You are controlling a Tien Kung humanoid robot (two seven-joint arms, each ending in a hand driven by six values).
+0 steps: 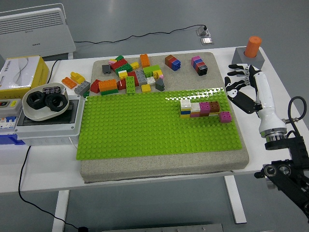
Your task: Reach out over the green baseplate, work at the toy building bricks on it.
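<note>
Cut off and unclear parts

The yellow box (pixel 19 72) and blue-and-white switch unit (pixel 8 118) run off the left edge; the right arm (pixel 289 169) leaves at the lower right corner; stud counts in the loose brick pile (pixel 130 75) are unreadable.

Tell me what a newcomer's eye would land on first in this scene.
The bright green baseplate fills the table's middle, with a short row of stacked bricks pressed on near its right edge. Behind it lies a loose brick pile. At the right, the robot's right hand hovers open beside the plate, holding nothing.
</note>
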